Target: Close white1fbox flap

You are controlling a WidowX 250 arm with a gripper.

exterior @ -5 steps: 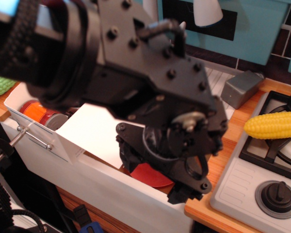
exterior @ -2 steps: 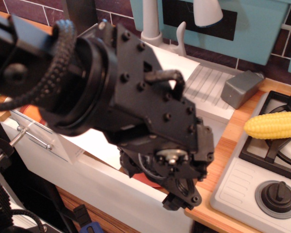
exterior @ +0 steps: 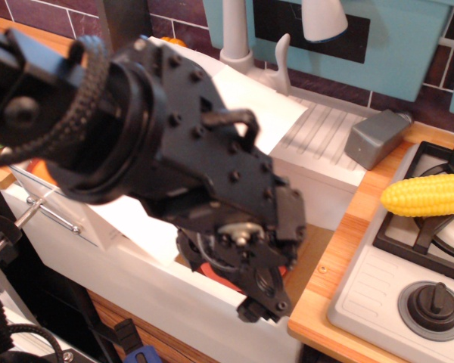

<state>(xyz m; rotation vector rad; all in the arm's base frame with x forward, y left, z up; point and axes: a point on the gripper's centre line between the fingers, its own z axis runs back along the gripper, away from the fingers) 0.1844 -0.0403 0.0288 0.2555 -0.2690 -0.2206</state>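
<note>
From my seat the gripper (exterior: 261,302) fills the middle of the view, a black bolted housing pointing down and toward the near edge, but its fingertips are hidden behind the body, so I cannot tell how far the jaws stand apart or whether they hold anything. Its lower end hangs over the red plate (exterior: 276,274), of which I see only a thin sliver, and just above the front wall of the white sink basin (exterior: 181,302).

Against the frame a second ago, the arm has swung left and lower: more of the wooden counter (exterior: 318,265) shows to the right of the wrist, most of the red plate is still covered, and the black cable (exterior: 83,106) has come forward across the top left.

The flap (exterior: 132,219) lies as a flat white panel just left of the gripper, running under the arm, with its near edge close to the wrist housing; I cannot tell whether they touch. The white1fbox (exterior: 242,94) shows behind the arm as a white sheet-like face rising toward the faucet (exterior: 234,34).

On the right sit the yellow corn cob (exterior: 426,194) on the stove (exterior: 408,295) and a grey block (exterior: 377,138)
</note>
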